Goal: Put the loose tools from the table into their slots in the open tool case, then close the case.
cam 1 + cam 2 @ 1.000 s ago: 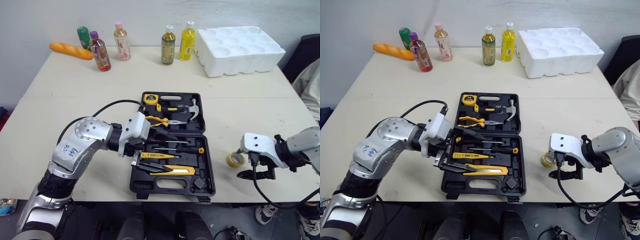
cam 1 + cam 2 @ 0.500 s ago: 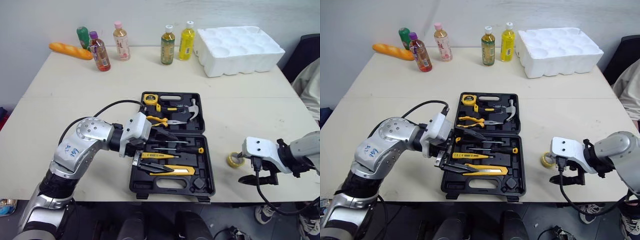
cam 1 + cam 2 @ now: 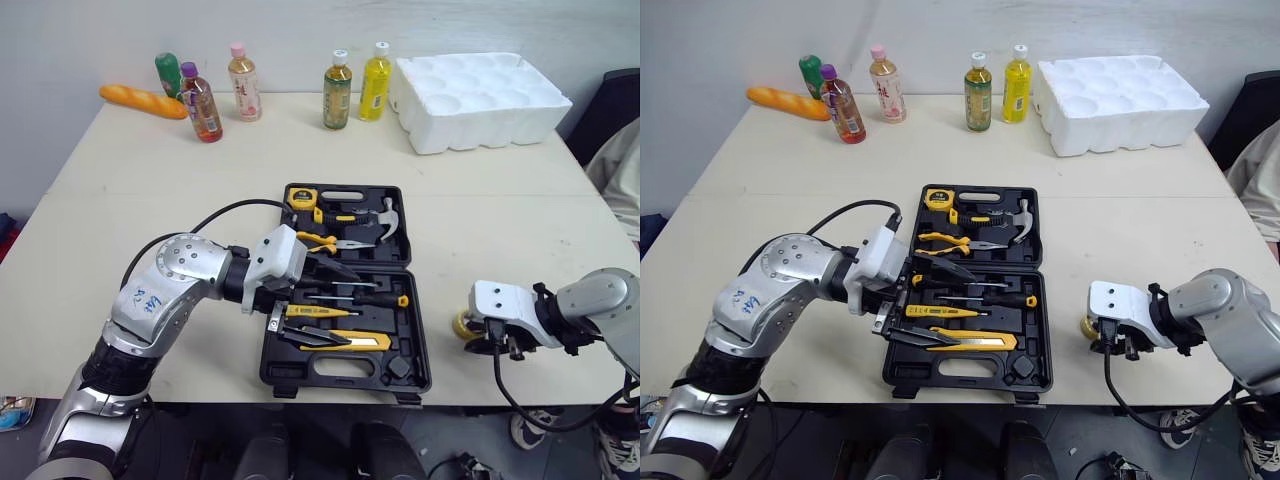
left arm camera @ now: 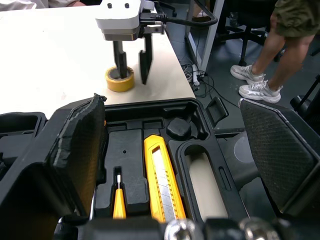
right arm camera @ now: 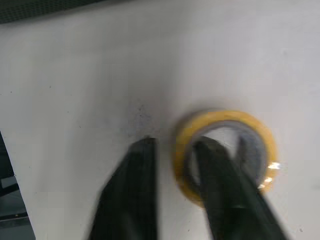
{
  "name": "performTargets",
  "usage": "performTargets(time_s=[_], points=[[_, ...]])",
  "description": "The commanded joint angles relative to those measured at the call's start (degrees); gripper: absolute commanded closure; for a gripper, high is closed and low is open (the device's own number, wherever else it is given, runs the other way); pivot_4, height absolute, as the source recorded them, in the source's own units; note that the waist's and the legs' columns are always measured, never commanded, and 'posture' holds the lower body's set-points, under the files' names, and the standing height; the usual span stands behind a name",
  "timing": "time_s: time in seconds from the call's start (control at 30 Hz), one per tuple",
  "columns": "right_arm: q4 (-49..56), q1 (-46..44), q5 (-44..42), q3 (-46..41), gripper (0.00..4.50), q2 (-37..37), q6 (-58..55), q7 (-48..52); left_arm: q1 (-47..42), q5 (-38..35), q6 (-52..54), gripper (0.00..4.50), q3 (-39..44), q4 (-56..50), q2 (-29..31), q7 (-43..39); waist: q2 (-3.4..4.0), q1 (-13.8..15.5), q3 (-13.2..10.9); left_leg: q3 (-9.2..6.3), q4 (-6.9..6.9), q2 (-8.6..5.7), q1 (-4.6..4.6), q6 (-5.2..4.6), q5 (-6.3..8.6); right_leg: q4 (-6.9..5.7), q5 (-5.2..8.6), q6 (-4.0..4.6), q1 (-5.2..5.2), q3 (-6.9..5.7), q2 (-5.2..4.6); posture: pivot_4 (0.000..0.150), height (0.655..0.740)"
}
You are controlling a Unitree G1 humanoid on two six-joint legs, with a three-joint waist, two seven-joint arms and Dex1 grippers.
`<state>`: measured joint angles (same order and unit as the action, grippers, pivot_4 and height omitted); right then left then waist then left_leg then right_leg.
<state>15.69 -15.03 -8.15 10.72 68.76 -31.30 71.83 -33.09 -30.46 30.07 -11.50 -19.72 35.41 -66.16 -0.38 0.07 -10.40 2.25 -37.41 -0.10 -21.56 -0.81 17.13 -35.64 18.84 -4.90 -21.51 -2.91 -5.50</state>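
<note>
the tape (image 4: pixel 120 80) is seen on the table (image 3: pixel 150 170), right of the case (image 3: pixel 300 385) and apart from it, close to the table's front edge. the right end effector (image 4: pixel 131 74) is set down over it w/ fingers parted: one finger is inside the roll's hole, the other outside beside the rim, so the roll's wall is straddled. a small gap is seen btw the outer finger and the rim; the roll is not clamped.

the case is laid open, its front rim about at the table's front edge. a knife (image 3: pixel 350 340), pliers (image 3: pixel 325 241) and a hammer (image 3: pixel 385 215) are seated in slots. the left end effector (image 4: pixel 169 102) is held over the case's left part, fingers spread wide, nothing gripped.

a bare strip of table is left btw case and tape. more bare table is seen behind the case, up to the bottles (image 3: pixel 337 90) and foam tray (image 3: pixel 480 95) at the back edge. a person's legs (image 4: pixel 280 45) are seen just past the table's edge near the tape.
</note>
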Motion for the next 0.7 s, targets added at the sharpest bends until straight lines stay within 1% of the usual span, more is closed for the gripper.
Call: performTargets(time_s=[0.03,0.1,0.2,0.23,0.3,0.37,0.5,0.63,0.7], points=[[2.3,0.7,-1.3,-2.9,4.44,0.6,0.4,0.4,-0.3,-0.1,-0.8,0.00,0.1,-1.4,-0.3,0.0,-0.01,0.0,0.0,0.00,0.00,0.01,0.00,0.00,0.00,0.01,0.00,0.00,0.02,-0.01,0.00,0.150,0.7384],[5.9,0.9,-5.3,-5.5,4.44,-0.1,0.4,1.7,0.7,-0.3,-0.8,0.00,-0.2,-1.8,-0.1,-0.7,0.00,0.0,0.0,0.00,-0.01,0.00,0.00,0.00,0.00,-0.01,0.00,0.00,0.01,-0.01,0.00,0.150,0.7384],[14.1,-1.0,-16.4,-9.3,4.44,-2.7,-5.9,3.3,3.2,1.2,-2.5,0.00,-1.6,-2.3,1.1,-2.4,0.00,-0.3,0.0,0.00,0.02,0.05,0.02,0.03,-0.01,0.00,0.00,0.00,0.00,0.01,0.06,0.150,0.7384],[16.8,-2.6,-20.0,-9.3,4.44,-4.1,-9.0,2.7,4.1,2.2,-3.6,0.00,-2.4,-2.3,2.1,-3.6,0.00,-0.3,0.0,0.00,0.02,0.11,0.03,0.07,-0.02,0.00,0.00,0.00,0.00,0.01,0.11,0.150,0.7384],[20.3,-4.5,-23.3,-8.1,4.44,-6.2,-12.6,1.0,5.3,3.2,-4.7,0.00,-3.5,-2.4,3.5,-5.3,0.00,-0.2,0.0,-0.01,0.02,0.15,0.05,0.11,-0.03,-0.01,0.00,0.00,0.01,-0.01,0.13,0.150,0.7384],[22.3,-5.2,-23.0,-5.8,4.44,-7.3,-13.0,-0.4,5.6,3.3,-4.9,0.00,-3.7,-2.2,3.9,-6.0,-0.02,0.1,0.0,-0.05,0.01,0.15,0.04,0.11,-0.03,-0.01,0.00,0.01,0.01,-0.03,0.11,0.150,0.7384],[22.4,-5.1,-17.8,2.1,4.44,-9.3,-10.8,-2.5,4.9,5.0,-6.5,0.00,-4.2,-0.3,4.3,-7.2,-0.03,0.8,0.0,-0.08,-0.01,0.00,0.00,-0.08,0.08,0.08,0.00,0.01,0.04,0.00,-0.08,0.150,0.7384],[21.9,-2.8,-13.8,6.0,4.44,-7.2,-7.7,-1.6,4.1,4.8,-6.1,0.00,-3.7,0.1,4.4,-7.9,-0.03,1.1,0.0,-0.08,-0.03,-0.05,-0.09,-0.11,0.10,0.10,0.00,0.01,-0.04,-0.02,-0.12,0.150,0.7384],[21.4,-2.0,-12.4,6.4,4.44,-6.4,-6.6,-1.5,4.0,4.7,-5.9,0.00,-3.5,0.1,4.5,-8.0,-0.03,1.1,0.0,-0.08,-0.05,-0.05,-0.10,-0.11,0.10,0.08,0.00,0.01,-0.03,-0.03,-0.11,0.150,0.7384]])
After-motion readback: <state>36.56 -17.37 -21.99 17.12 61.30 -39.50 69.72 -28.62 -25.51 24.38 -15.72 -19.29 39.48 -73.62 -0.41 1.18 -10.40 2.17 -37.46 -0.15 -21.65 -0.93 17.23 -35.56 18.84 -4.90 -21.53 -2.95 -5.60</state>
